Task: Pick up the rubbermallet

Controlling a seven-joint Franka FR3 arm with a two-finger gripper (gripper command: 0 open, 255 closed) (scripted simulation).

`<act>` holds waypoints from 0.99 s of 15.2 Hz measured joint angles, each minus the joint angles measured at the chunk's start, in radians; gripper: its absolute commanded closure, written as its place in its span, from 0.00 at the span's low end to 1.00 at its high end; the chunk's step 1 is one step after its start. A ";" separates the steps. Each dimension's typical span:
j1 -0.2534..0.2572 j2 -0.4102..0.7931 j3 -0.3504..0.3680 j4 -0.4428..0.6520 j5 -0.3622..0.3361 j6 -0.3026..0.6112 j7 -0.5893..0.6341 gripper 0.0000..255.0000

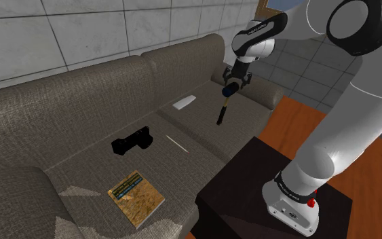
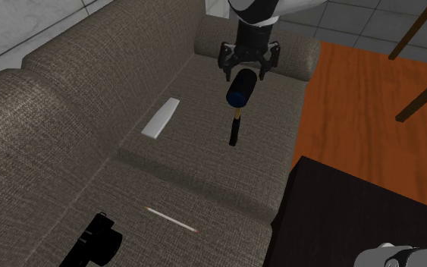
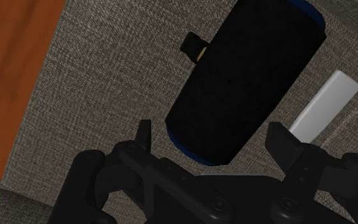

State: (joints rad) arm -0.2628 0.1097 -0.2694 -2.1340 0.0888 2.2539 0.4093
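Lift phase of a grasp taken at the head. The pincer (image 2: pixel 247 72) is clenched, at a wide spread, on the rubber mallet (image 2: pixel 240 89), with its fingers (image 3: pixel 279 139) flanking one end of the cylindrical head. Pad contact is not plainly visible, but the hanging pose implies a hold. The mallet hangs over the end cushion of the sofa (image 2: pixel 90 91), well away from the edge that meets the armrest (image 2: pixel 291 53) and about midway between the cushion's back and front edges. The handle (image 2: pixel 233 133) points straight down in line with the pincer; whether its tip is clear of the cushion cannot be told. A flat white slab (image 2: pixel 161 118) lies on the same cushion toward its back edge, well apart from the mallet. To do the step well, the arm should probably rise vertically and slowly. The head is round and appears caught near one end, so it could roll or slip between the pads, and the long handle would swing like a pendulum under any jerk. Sideways travel is best deferred until the handle tip is plainly above cushion and armrest. The mallet has a stout black head with dark blue rims at both faces, a short yellowish neck below it, and a slim black grip. The wrist view looks down along the handle, so it appears as a short stub beside the head.
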 measured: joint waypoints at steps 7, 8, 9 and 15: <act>0.001 0.002 0.001 0.000 0.001 0.005 0.002 1.00; 0.001 0.002 0.001 0.000 0.001 0.005 0.002 1.00; 0.001 0.002 0.001 0.000 0.001 0.005 0.002 1.00; 0.002 -0.026 -0.001 0.020 -0.011 -0.045 0.010 1.00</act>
State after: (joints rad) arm -0.2612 0.0834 -0.2706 -2.1135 0.0774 2.2089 0.4190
